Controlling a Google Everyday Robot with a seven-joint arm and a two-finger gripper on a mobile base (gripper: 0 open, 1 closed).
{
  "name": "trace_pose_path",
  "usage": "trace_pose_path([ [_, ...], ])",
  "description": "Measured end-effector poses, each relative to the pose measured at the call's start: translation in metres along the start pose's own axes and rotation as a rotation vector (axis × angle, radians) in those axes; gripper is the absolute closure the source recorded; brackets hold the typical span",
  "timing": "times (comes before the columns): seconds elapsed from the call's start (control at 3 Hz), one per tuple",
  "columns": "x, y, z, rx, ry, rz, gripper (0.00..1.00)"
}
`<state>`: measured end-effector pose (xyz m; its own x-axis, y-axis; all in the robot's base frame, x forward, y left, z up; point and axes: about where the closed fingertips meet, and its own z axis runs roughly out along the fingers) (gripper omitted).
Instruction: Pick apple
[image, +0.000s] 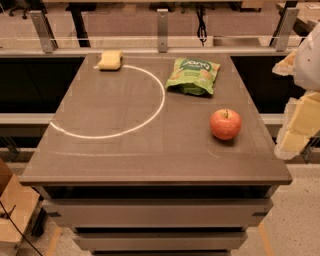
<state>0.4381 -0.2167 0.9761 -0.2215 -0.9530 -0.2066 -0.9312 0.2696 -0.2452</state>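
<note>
The apple (225, 124) is round and red-orange with a short dark stem. It stands upright on the right side of the brown table (125, 155), toward the front. My gripper (286, 102) is at the right edge of the view, beyond the table's right edge and to the right of the apple. It is apart from the apple and well above table height. Its two cream fingers (296, 127) stand apart with nothing between them.
A green snack bag (193, 75) lies behind the apple near the table's back edge. A yellow sponge (110, 59) lies at the back left. A white arc (150, 115) is marked on the tabletop. A railing with metal posts (162, 30) runs behind the table.
</note>
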Motion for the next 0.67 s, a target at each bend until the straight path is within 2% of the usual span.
trace_pose_path([
  [0.33, 0.0, 0.0, 0.0, 0.0, 0.0, 0.0, 0.0],
  [0.67, -0.0038, -0.0023, 0.0, 0.002, -0.054, -0.008, 0.0],
])
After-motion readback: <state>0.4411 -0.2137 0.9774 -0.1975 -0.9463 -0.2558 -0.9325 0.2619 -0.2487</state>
